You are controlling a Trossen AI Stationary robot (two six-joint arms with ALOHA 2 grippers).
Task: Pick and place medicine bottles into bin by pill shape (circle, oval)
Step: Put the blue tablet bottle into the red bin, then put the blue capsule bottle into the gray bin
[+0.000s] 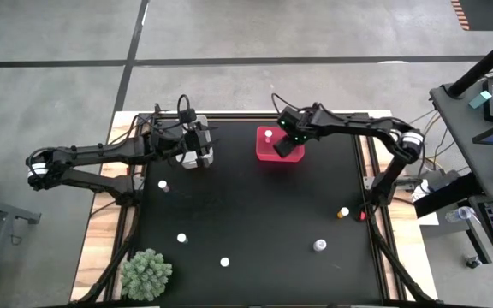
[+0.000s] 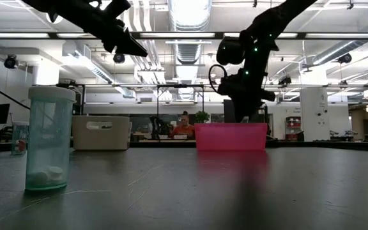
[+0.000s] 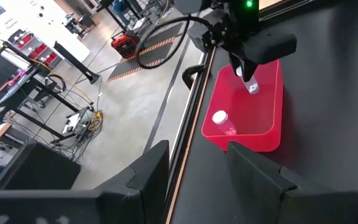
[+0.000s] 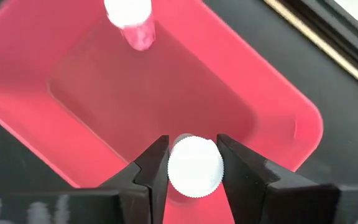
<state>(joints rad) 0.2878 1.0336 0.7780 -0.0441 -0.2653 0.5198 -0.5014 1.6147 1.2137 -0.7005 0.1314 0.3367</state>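
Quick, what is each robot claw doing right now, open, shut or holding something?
Left gripper: open, empty, near the whitish-clear plastic tub.
Right gripper: shut on a small white-capped medicine bottle, above the bright red plastic tub.

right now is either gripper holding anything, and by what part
The right gripper holds a medicine bottle by its white cap, fingers on opposite sides, over the red bin. The left gripper holds nothing.
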